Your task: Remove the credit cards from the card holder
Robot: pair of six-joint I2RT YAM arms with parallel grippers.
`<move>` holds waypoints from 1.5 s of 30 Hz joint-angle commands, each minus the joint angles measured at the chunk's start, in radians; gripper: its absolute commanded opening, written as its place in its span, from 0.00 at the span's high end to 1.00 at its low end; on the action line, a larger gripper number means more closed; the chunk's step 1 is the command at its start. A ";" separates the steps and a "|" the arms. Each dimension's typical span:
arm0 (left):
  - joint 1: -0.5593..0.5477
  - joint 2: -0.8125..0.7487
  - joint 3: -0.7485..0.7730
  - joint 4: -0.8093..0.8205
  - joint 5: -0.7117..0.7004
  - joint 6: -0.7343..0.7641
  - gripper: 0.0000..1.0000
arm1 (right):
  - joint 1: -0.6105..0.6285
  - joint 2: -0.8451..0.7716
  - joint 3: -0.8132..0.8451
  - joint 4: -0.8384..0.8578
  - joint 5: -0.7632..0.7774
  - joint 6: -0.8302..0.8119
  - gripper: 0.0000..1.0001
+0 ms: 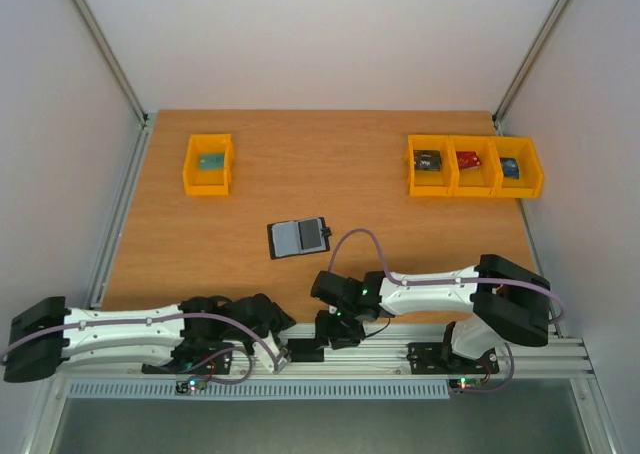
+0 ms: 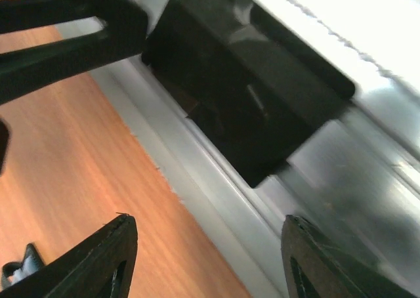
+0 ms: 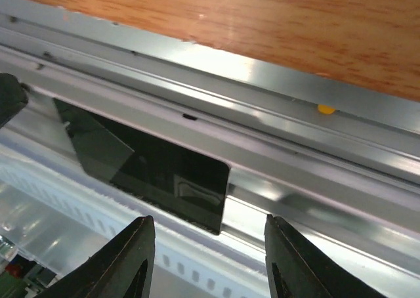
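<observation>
The card holder [image 1: 298,237] lies open on the wooden table near the middle, black with blue-grey inner pockets and a small tab on its right side. I cannot make out separate credit cards in it at this size. My left gripper [image 1: 288,346] is open and empty at the table's near edge, over the metal rail [image 2: 216,199]; its gap shows in the left wrist view [image 2: 210,262]. My right gripper [image 1: 336,331] is open and empty, pointing down at the same rail; its gap shows in the right wrist view [image 3: 209,262]. Both are well short of the holder.
One yellow bin [image 1: 209,164] with a small green item stands back left. Three joined yellow bins [image 1: 475,165] at back right hold a dark, a red and a blue item. A black plate [image 3: 151,170] sits on the rail, also in the left wrist view [image 2: 249,94].
</observation>
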 commanded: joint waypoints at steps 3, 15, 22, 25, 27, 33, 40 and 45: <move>0.003 0.123 0.039 0.100 0.021 -0.068 0.38 | 0.000 0.017 -0.044 0.050 -0.010 0.022 0.53; 0.003 0.113 -0.007 0.129 0.102 -0.055 0.34 | 0.003 0.124 -0.099 0.356 -0.061 0.102 0.53; 0.043 0.142 0.016 0.136 0.075 -0.083 0.32 | -0.008 0.095 -0.072 0.271 -0.029 0.062 0.53; 0.062 0.069 0.065 0.023 0.117 -0.084 0.29 | -0.029 0.021 -0.081 0.184 -0.001 0.043 0.54; 0.063 0.002 0.099 -0.112 0.201 -0.072 0.24 | -0.053 -0.046 -0.077 0.108 0.017 0.018 0.53; 0.063 -0.028 0.066 -0.247 0.199 0.092 0.13 | -0.081 -0.095 0.006 -0.104 0.046 -0.081 0.52; 0.062 0.130 0.082 -0.081 0.119 0.086 0.14 | -0.078 -0.053 0.005 -0.045 0.001 -0.066 0.52; 0.055 0.151 0.067 0.003 0.163 0.088 0.12 | -0.078 -0.052 0.009 -0.049 -0.001 -0.073 0.52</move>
